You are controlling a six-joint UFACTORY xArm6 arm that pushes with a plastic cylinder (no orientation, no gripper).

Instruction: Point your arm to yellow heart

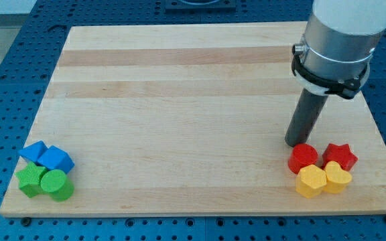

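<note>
Wooden board (179, 100) | my tip (293, 142) up-left of yellow heart (337, 177), apart

I have one view only: it looks down at a slant from beyond the table's (200, 87) near edge, fairly close, taking in nearly the whole top.

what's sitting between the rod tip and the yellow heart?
In the camera view, the red round block lies between my tip and the yellow heart. The tip sits just off that block's upper-left edge.
</note>
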